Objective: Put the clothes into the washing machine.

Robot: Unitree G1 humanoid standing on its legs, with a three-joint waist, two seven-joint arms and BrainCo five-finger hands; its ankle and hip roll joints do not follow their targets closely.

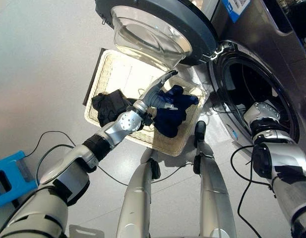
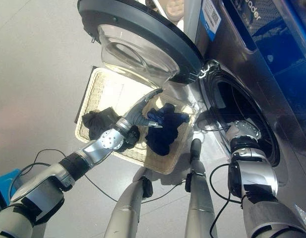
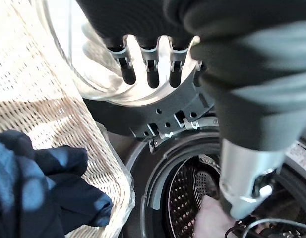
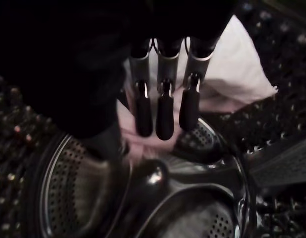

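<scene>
Grey floor held a wicker basket point(image 1: 110, 74) beneath the washing machine's open door point(image 1: 157, 25). My left hand point(image 1: 160, 89) hovered relaxed over navy clothes point(image 1: 172, 114); black clothes point(image 1: 108, 106) lay at nine o'clock. My right hand point(image 4: 162, 104), fingers curled, was inside the drum point(image 4: 68, 198) over pale cloth point(image 4: 232, 74).

A blue plastic thing point(image 1: 9, 176) is sitting on the pale floor point(image 1: 38, 59) at my far left, close to the black cables I am seeing down here.
</scene>
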